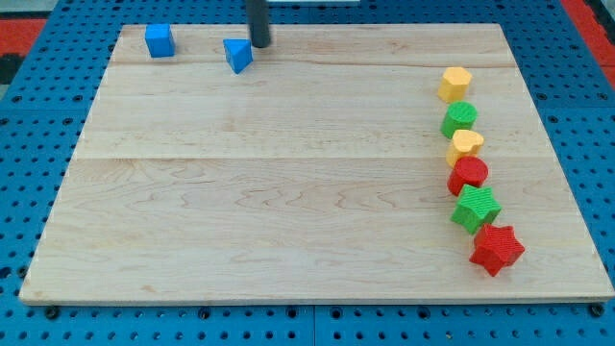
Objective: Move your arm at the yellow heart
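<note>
The yellow heart (465, 145) lies on the wooden board (288, 192) at the view's right, in a column of blocks, between a green round block (459, 119) above it and a red round block (469, 175) below it. My tip (260, 44) is at the view's top, left of centre, just right of a blue triangular block (237, 54). The tip is far to the left of and above the yellow heart.
A blue cube (159, 40) sits at the top left. A yellow hexagon-like block (455, 84) heads the right column. A green star (477, 209) and a red star (497, 249) end it at the bottom right.
</note>
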`<action>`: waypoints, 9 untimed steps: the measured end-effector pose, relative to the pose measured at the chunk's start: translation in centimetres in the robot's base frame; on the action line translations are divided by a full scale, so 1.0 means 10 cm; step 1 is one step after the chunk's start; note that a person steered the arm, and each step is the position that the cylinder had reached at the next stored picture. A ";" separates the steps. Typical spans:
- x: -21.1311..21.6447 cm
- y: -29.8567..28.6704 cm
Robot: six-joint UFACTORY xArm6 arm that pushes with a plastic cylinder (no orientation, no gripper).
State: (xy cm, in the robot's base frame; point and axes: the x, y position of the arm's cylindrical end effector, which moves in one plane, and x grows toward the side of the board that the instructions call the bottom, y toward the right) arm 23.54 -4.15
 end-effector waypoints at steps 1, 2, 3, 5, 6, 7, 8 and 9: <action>0.23 -0.08; 0.19 -0.98; 0.15 -1.24; 0.15 -1.04; 0.15 -1.04; 0.15 -1.03; 0.15 -1.02; 0.15 -0.97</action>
State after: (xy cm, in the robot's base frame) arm 25.02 -13.89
